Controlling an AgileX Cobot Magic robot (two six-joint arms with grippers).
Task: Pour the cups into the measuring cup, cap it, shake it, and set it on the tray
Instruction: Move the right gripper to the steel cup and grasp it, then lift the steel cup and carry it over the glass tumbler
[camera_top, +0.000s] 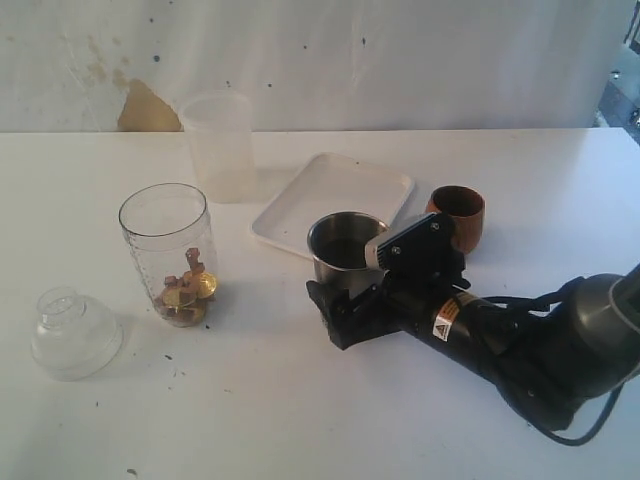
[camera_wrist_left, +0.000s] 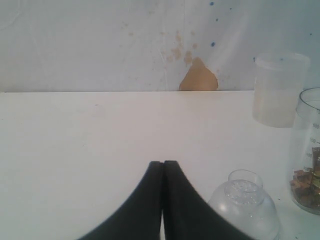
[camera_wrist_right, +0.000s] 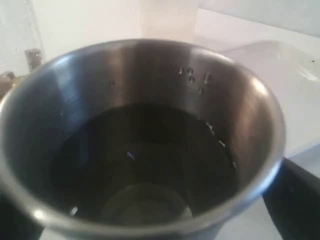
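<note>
Right gripper (camera_top: 352, 300) standing with fingers spread wide either side of steel tumbler (camera_top: 345, 240), contact unclear. Tumbler sitting mid-worktop (camera_top: 300, 420), just beside near edge of tray (camera_top: 300, 215). Wooden cup (camera_top: 460, 215) crowding close behind gripper. Measuring cup (camera_top: 167, 255) standing toward left edge, open room between. Left gripper (camera_wrist_left: 162, 167) hovering, fingers pressing together.

Bright diffuse light washes out the white table (camera_top: 250, 400), shadows faint and soft; the close steel tumbler (camera_wrist_right: 150, 75) is blurred, rim glaring.
</note>
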